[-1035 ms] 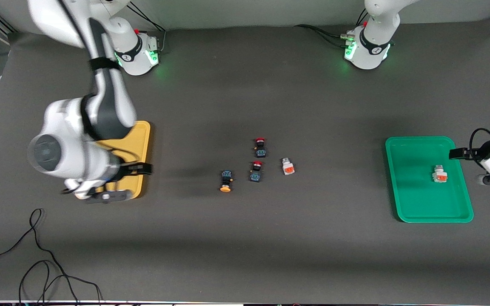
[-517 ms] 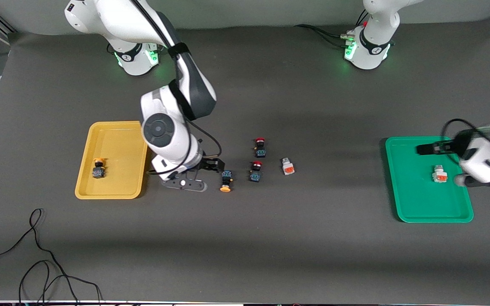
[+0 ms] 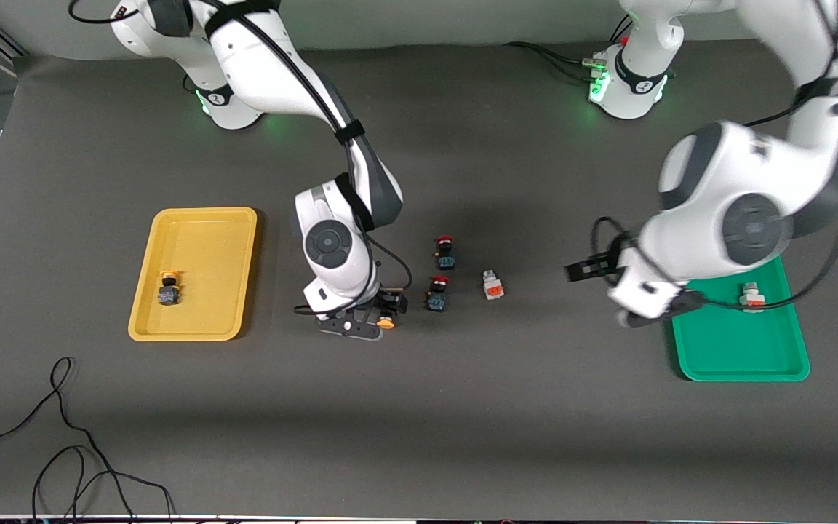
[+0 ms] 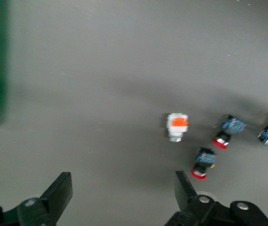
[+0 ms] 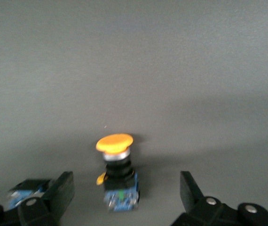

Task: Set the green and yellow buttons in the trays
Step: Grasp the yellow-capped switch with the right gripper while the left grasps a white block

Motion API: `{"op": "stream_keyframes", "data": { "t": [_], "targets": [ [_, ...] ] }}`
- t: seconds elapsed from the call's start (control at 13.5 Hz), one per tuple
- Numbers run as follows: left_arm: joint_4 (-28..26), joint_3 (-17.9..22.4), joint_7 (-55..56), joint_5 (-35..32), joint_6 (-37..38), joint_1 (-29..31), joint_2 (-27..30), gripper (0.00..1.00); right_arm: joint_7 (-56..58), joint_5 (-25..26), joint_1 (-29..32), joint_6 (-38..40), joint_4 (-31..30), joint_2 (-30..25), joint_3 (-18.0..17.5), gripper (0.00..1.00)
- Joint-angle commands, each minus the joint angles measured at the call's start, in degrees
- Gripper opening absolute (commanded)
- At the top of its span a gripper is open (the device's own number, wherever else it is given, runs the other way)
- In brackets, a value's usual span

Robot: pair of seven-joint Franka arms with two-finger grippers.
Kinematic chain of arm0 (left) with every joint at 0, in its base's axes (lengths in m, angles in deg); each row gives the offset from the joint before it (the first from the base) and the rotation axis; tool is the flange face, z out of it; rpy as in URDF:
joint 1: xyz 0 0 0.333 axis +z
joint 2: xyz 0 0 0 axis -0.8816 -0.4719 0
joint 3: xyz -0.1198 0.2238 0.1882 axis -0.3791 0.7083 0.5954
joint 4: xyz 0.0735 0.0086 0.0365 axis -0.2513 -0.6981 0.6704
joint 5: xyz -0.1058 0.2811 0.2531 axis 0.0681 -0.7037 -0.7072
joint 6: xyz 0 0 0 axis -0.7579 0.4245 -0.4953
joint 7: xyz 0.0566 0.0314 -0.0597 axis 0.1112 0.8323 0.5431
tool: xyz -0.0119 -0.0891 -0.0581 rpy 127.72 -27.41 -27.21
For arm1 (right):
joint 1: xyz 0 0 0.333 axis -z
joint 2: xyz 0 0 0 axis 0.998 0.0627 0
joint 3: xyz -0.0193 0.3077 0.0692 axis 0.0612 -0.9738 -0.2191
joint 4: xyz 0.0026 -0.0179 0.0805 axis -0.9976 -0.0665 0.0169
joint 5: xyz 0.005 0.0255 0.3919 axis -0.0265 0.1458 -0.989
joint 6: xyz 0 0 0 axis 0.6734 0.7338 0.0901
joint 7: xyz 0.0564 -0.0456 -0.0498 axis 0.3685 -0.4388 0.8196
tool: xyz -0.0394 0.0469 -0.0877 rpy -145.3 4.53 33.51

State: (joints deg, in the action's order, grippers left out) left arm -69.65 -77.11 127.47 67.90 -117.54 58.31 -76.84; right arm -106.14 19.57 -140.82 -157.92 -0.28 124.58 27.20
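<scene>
- The right gripper (image 3: 379, 314) is hovering low over the yellow-cap switch (image 3: 387, 321) lying on the table, its fingers (image 5: 62, 190) spread wide with the switch between them and nothing gripped.
- To do this well, I judge it should be descending straight and closing on the dark body rather than the round cap, which would likely slip.
- The nearest red-cap switch (image 3: 437, 293) is lying just beside the target toward the left arm's end, so the fingers should be staying clear of it.
- The left gripper (image 3: 608, 280) is travelling over bare table between the green tray (image 3: 739, 360) and the white switch (image 3: 492, 285), released and empty.
- That white switch is sitting on the table beside the two red-cap switches; the other red-cap switch (image 3: 445, 251) is lying farther from the front camera.
- One yellow-cap switch (image 3: 166, 288) is resting in the yellow tray (image 3: 201, 218); one white switch (image 3: 751, 296) is resting in the green tray.
- Half a second ago the right gripper was beside the yellow tray's edge, short of the switch; it is now over it.
- The left gripper was then over the green tray; it has since swung out toward the middle.
</scene>
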Motion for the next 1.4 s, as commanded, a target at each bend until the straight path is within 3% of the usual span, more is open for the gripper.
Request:
{"op": "stream_keyframes", "data": {
  "t": [0.0, 0.22, 0.3, 0.44, 0.59, 0.81, 1.33],
  "targets": [
    [0.79, 1.04, 4.97, 0.52, -4.86, -4.45, -4.81, 0.97, -0.9, -1.13, 0.28, -2.71, 1.62, 3.03, -1.06, 0.98],
    [-1.22, 1.04, 5.07, 0.08, -10.49, -6.74, -8.59, 0.97, -0.99, -1.13, 0.28, -4.56, 1.71, 4.27, -2.03, 0.9],
    [-2.01, 1.04, 5.07, -0.01, -12.16, -7.01, -9.56, 0.98, -0.81, -1.13, 0.28, -4.83, 1.62, 4.36, -2.03, 0.77],
    [-3.16, 1.04, 5.15, -0.18, -15.76, -8.15, -11.93, 0.98, -0.29, -1.13, 0.54, -4.83, 1.62, 4.45, -2.12, 0.35],
    [-3.78, 1.21, 5.24, -0.36, -19.11, -9.21, -14.22, 0.98, -0.11, -1.13, 0.63, -4.75, 1.71, 4.27, -2.12, 0.1],
    [-4.39, 1.74, 5.59, -1.06, -21.23, -10.79, -16.16, 0.98, 1.12, -0.52, 1.16, -1.6, 1.71, 1.3, -1.77, 0.06],
    [-10.9, 1.92, 5.94, -3.96, -30.63, -10.88, -17.65, 0.98, 11.11, -0.16, 1.25, 18.78, 1.53, -12.94, 4.54, 0.06]
  ]
}}
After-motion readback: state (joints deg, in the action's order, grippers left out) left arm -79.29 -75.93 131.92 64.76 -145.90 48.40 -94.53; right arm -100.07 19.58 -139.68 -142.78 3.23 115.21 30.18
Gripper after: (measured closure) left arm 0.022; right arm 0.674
